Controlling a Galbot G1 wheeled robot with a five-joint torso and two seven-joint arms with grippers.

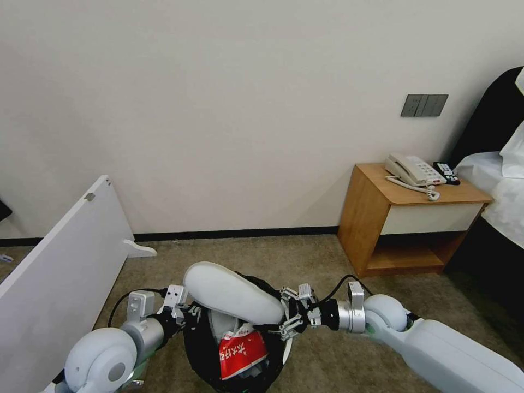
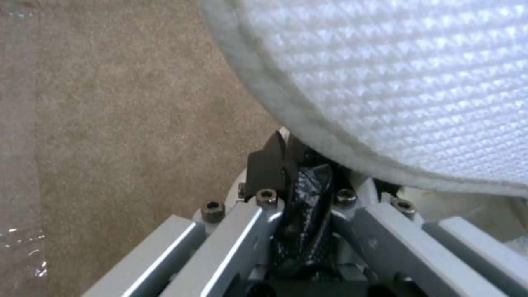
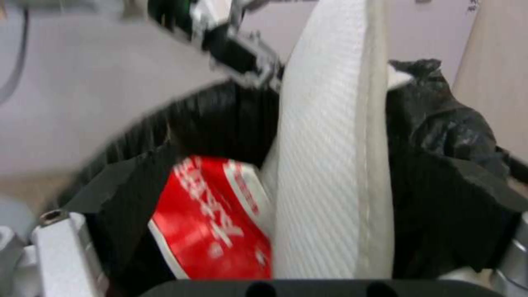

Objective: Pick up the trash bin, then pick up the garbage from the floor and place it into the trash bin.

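Black crinkled liner wraps the rim of the trash bin (image 1: 240,376), which sits low in the head view between both arms, above tan carpet (image 1: 305,256); its base is cut off by the frame edge. 1 white slipper (image 1: 232,292) lies across the bin's mouth, sole up and tilted, hiding most of the far rim. Under it a red-and-white carton (image 1: 242,352) stands inside the bin w/ white tissue partly visible beside it; other contents can't be made out.

Left gripper (image 1: 185,314) is at the bin's left rim. In the left wrist view its fingers (image 2: 269,169) are pressed together on a fold of the black bag at the rim, w/ the slipper's waffle-weave underside (image 2: 396,82) looming just above.

Right gripper (image 1: 295,316) is at the bin's right rim, next to the slipper's toe end. Its fingers look spread, tips by the rim; can't tell if they touch the liner or slipper. The right wrist view is blurred: slipper (image 3: 324,165) on edge, carton (image 3: 214,218) beside it, bag (image 3: 445,165) bunched around.

Off to the right, a wooden nightstand (image 1: 371,218) carries a phone (image 1: 412,170) and a remote (image 1: 446,172). A white panel (image 1: 60,262) leans at left.
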